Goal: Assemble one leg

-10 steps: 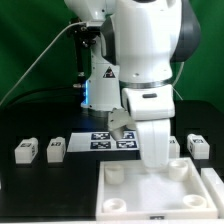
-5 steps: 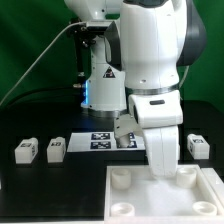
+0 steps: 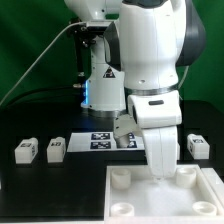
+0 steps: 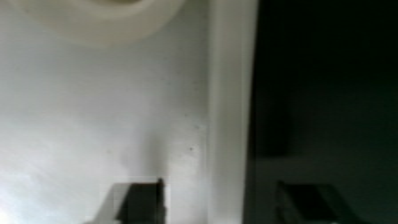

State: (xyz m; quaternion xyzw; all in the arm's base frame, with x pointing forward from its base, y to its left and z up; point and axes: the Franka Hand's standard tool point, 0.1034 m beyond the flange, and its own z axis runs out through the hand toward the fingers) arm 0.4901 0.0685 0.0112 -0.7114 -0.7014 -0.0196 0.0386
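- White plastic fills the lower right of the exterior view: the tray-like top point(image 3: 135, 192) lies on the black desk point(image 3: 40, 175), and the arm point(image 3: 150, 60) stands over its far wall.
- Over the last second the arm has swung toward the exterior view's right and come lower. The tray-like top sits slightly further right than it did. In the last half second nothing visibly moved.
- The legs lie apart from all this. The outer leg point(image 3: 25, 151) and second leg point(image 3: 56, 150) are side by side at the exterior view's left. The third leg point(image 3: 198, 147) is at the right, just behind the tray-like top. The marker board point(image 3: 98, 142) lies between them.
- The wrist housing hides the fingers in this view.
- In the wrist view the tool point(image 4: 228, 205) is part open and holds nothing. One finger hangs over the white floor of the tray-like top point(image 4: 107, 120), the other over dark desk, so the raised wall runs between them.
- The picture is soft, so I cannot say whether either finger brushes that wall. A round socket point(image 4: 111, 15) shows further along.
- My reading is that the arm is squaring up the top, not fetching a part. No leg is lifted yet, so the assembly proper is still ahead.
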